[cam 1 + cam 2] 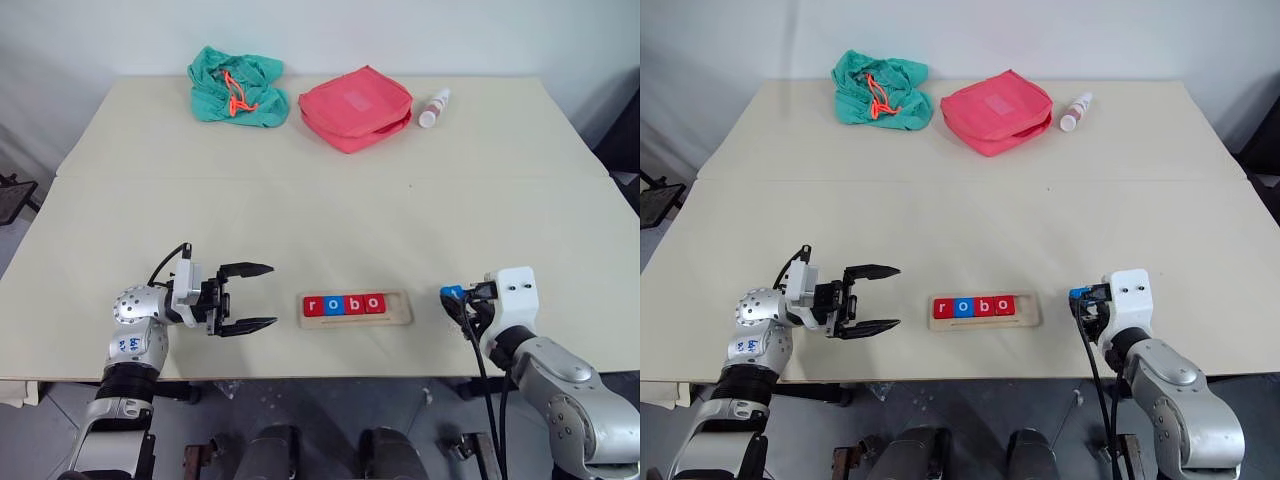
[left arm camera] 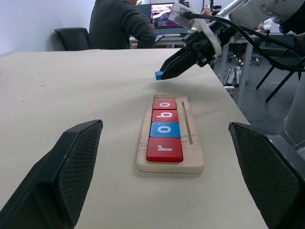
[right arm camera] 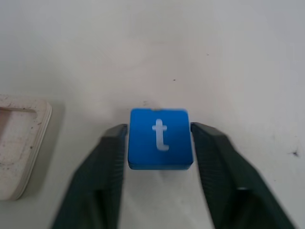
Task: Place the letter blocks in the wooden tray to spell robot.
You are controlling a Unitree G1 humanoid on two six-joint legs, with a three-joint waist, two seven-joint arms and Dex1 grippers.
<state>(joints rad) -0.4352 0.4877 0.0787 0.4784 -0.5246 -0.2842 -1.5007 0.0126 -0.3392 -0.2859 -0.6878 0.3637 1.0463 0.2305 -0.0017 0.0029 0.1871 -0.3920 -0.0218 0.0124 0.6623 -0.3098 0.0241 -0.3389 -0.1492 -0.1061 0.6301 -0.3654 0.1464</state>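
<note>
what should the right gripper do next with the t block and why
Probably carry the blue t block, held between the right gripper fingers, over to the open end slot of the wooden tray and set it down. The tray already reads r, o, b, o, so only the last place is left.

Broad pale beige surface [image 1: 330,210], crossed by 1 seam running side to side. Along the far edge, lying directly on it: crumpled teal cloth bag with orange drawstring [image 1: 238,86] toward the left, flat red zip pouch [image 1: 355,108] near the middle, small white bottle with pink band [image 1: 434,108] on its side just right of the pouch. Near the front edge, long narrow pale-wood tray [image 1: 355,307], holding 4 flat square letter blocks [image 1: 344,304] in a row, red, blue, red, red, reading r, o, b, o, with bare wood at the right end.
</note>
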